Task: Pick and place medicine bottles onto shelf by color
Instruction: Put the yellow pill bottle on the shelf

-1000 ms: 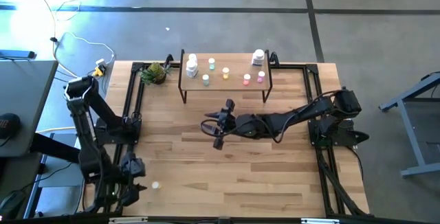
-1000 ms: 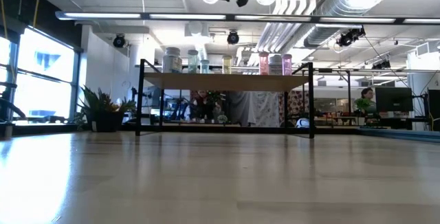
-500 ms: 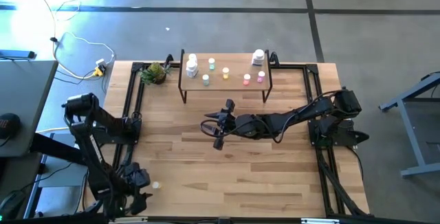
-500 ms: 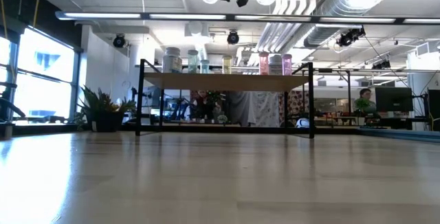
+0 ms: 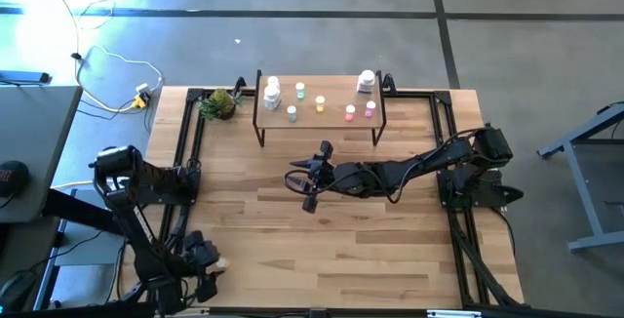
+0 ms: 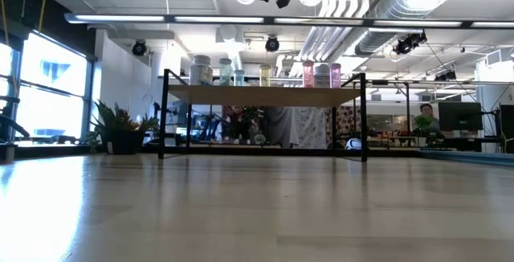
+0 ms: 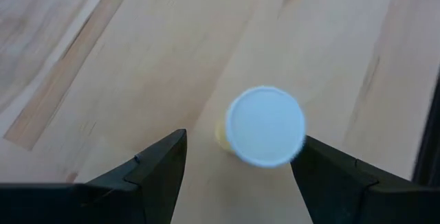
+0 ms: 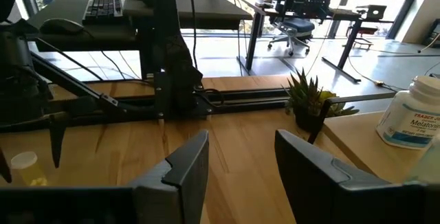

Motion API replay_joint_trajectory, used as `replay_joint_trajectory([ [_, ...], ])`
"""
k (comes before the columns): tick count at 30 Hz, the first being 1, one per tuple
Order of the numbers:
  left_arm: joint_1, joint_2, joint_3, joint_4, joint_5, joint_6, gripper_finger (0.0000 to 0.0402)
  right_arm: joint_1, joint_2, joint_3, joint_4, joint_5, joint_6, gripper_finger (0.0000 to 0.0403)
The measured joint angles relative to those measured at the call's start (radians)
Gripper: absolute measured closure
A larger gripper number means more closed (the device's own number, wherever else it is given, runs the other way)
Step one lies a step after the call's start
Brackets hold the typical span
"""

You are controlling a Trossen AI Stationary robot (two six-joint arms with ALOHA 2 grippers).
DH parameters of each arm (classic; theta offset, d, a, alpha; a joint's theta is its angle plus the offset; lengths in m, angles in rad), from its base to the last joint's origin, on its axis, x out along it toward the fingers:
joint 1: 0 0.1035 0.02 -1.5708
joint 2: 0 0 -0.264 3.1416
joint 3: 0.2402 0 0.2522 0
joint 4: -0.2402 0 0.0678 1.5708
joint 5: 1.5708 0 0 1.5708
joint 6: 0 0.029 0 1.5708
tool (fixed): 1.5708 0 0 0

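A small yellow bottle with a white cap [image 7: 265, 126] stands upright on its base on the table near the near-left corner [image 5: 223, 262]. It also shows in the right wrist view [image 8: 26, 169]. My left gripper [image 7: 240, 165] is open above it, one finger on each side, apart from it [image 5: 208, 260]. My right gripper [image 5: 302, 183] is open and empty, raised over the table's middle in front of the shelf [image 5: 334, 115]. On the shelf stand white [image 5: 272, 92], green-blue [image 5: 300, 90], yellow [image 5: 320, 103] and pink [image 5: 370, 109] bottles.
A green plant in a pot [image 5: 219, 103] stands at the shelf's left end. Black frame rails [image 5: 191, 152] run along the table's left, right and far sides. A large white bottle [image 8: 412, 114] shows on the shelf in the right wrist view. Bare wood lies between the shelf and the near edge.
My left gripper has gone toward the table's near edge and rightward, to over the small yellow bottle. The bottle has stayed where it was. My right arm has kept still.
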Motion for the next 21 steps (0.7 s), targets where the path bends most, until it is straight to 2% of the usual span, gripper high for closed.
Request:
replay_joint_trajectory([
  [9, 0.013, 0.052, 0.000, 0.004, -0.007, -0.047, 0.0167, 0.000, 0.000, 0.000, 0.000, 0.000, 0.000, 0.0244],
  [21, 0.020, 0.075, 0.000, 0.024, -0.004, -0.071, 0.0252, 0.000, 0.000, 0.000, -0.006, 0.000, 0.000, 0.0244],
])
